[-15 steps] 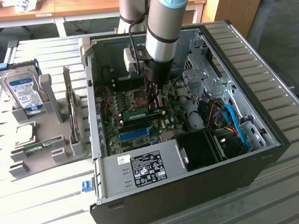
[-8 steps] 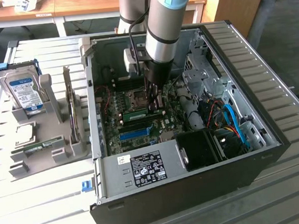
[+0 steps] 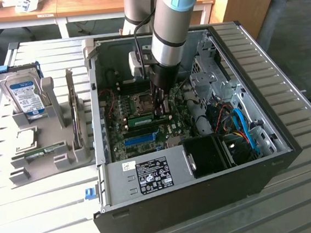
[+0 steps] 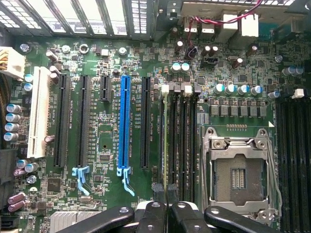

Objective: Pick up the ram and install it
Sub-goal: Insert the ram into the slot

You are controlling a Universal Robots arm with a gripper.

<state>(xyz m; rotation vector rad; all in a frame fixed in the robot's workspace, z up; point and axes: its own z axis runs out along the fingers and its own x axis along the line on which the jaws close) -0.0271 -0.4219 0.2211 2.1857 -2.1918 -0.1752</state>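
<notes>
The hand point(image 4: 166, 196) is low inside the open computer case point(image 3: 207, 199), clenched on the ram point(image 4: 163, 141). The ram stands on its edge in a memory slot near the empty processor socket point(image 4: 238, 174). I cannot tell if it is fully pressed in. Room is narrow: black slots point(image 4: 187, 141) just beside, case walls around

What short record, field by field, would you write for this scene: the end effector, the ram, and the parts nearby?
end effector: inside the open computer case, shut on the ram
ram: green stick, on edge at the black memory slots, between blue slot and processor socket
processor socket: empty
hard drive: upright in grey holder, exterior view's left
</notes>
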